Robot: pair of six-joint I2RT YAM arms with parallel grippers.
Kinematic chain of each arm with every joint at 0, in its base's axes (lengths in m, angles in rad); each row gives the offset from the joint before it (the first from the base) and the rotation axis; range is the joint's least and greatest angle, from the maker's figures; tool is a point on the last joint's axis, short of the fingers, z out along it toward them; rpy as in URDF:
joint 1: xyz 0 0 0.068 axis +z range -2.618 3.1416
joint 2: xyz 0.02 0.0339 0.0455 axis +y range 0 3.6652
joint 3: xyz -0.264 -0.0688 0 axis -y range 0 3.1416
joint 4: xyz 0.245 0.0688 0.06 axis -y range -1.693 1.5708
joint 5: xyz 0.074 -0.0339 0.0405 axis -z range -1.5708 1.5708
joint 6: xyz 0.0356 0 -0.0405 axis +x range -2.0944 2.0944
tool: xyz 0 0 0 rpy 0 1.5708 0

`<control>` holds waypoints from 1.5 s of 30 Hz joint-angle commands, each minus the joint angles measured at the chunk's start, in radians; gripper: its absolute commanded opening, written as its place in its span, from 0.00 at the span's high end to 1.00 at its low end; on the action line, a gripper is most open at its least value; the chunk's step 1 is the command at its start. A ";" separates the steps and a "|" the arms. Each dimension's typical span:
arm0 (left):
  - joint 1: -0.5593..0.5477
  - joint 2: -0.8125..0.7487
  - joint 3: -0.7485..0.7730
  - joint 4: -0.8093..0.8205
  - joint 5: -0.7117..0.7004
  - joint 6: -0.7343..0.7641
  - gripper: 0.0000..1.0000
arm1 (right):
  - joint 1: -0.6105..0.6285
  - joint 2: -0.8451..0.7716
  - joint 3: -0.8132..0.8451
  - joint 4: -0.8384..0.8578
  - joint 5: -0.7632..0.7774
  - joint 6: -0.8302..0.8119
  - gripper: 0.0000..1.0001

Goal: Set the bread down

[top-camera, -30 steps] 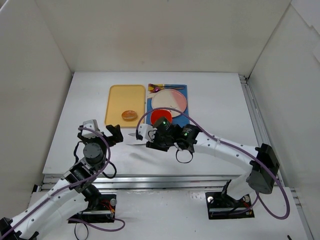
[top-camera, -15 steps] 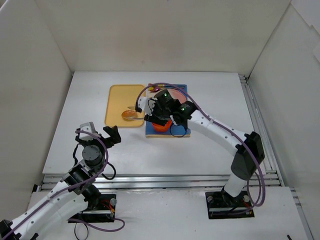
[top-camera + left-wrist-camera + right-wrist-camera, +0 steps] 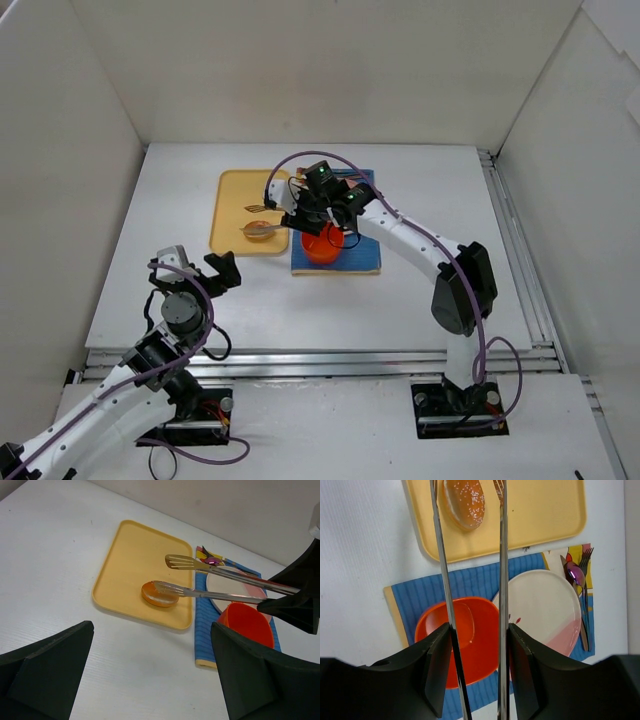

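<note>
The bread (image 3: 258, 230), a small golden-brown seeded bun, lies on the yellow tray (image 3: 240, 195) near its front edge. My right gripper (image 3: 303, 214) hovers over the orange cup (image 3: 322, 245) and is shut on the handle end of metal tongs (image 3: 502, 580). The tongs reach out to the bun (image 3: 465, 502), which sits between their two spread arms. In the left wrist view one tong tip (image 3: 162, 586) lies at the top of the bread (image 3: 159, 596); the other stands apart behind it. My left gripper (image 3: 198, 262) is open above bare table at the front left.
A blue striped mat (image 3: 360, 260) lies right of the tray, carrying the cup and a white and pink plate (image 3: 540, 605). A purple spoon (image 3: 575, 572) and a fork (image 3: 585, 555) lie beside the plate. White walls enclose the table.
My right arm has swung from the table in front of the mat out over the cup, bringing the tongs' tips to the bread. The left gripper has barely shifted.
</note>
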 commanded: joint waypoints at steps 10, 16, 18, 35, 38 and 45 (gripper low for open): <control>0.008 0.010 0.030 0.048 0.008 0.004 0.00 | -0.008 0.092 0.212 -0.140 0.045 -0.041 0.56; 0.008 0.005 0.030 0.048 0.014 0.004 0.00 | -0.007 0.131 0.281 -0.210 0.080 -0.058 0.56; 0.008 0.005 0.030 0.048 0.016 0.004 0.00 | -0.007 0.138 0.295 -0.224 0.085 -0.062 0.56; 0.008 0.024 0.034 0.052 0.022 0.013 0.00 | -0.022 0.215 0.384 -0.269 0.098 -0.081 0.52; 0.008 0.024 0.036 0.052 0.022 0.012 0.01 | -0.022 0.241 0.409 -0.270 0.095 -0.081 0.52; 0.008 0.025 0.039 0.052 0.022 0.016 0.01 | -0.020 0.273 0.453 -0.276 0.078 -0.076 0.51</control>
